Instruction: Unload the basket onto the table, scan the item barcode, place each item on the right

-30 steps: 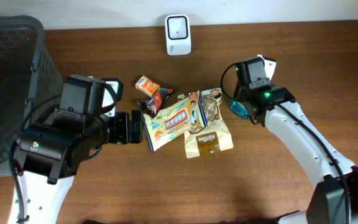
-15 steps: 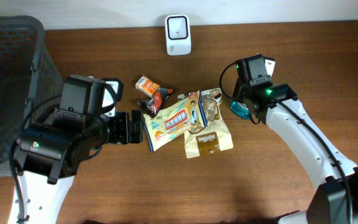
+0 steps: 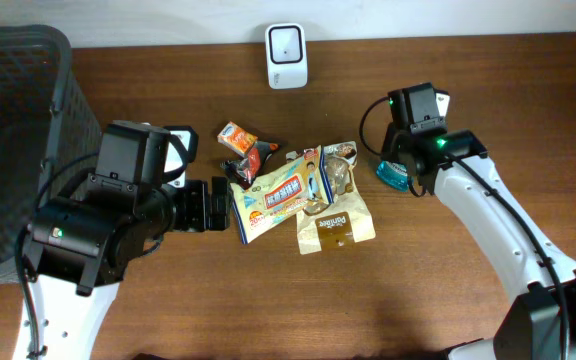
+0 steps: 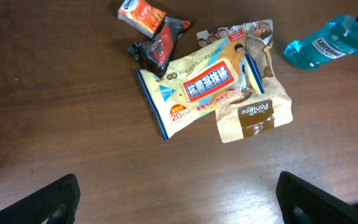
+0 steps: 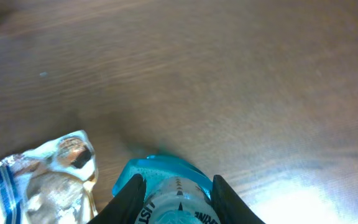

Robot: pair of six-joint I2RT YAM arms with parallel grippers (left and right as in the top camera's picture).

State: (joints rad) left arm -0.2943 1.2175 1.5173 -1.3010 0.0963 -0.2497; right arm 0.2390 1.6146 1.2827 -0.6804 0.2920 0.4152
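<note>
R gripper point(image 5: 178, 191) is closing on the blue mouthwash bottle point(image 5: 161, 168) at the table's right, just right of the snack packs point(image 3: 298, 195) (label partly hidden). L gripper point(image 4: 179, 199) spread wide, empty, left of them.

wooden table point(image 3: 448, 300): snack packets point(image 3: 288, 195), blue bottle point(image 4: 325, 45), scanner point(image 3: 287, 55), basket point(image 3: 8, 120)

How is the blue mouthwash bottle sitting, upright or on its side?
Upright: the Listerine bottle stands on its base, its cap end up.
</note>
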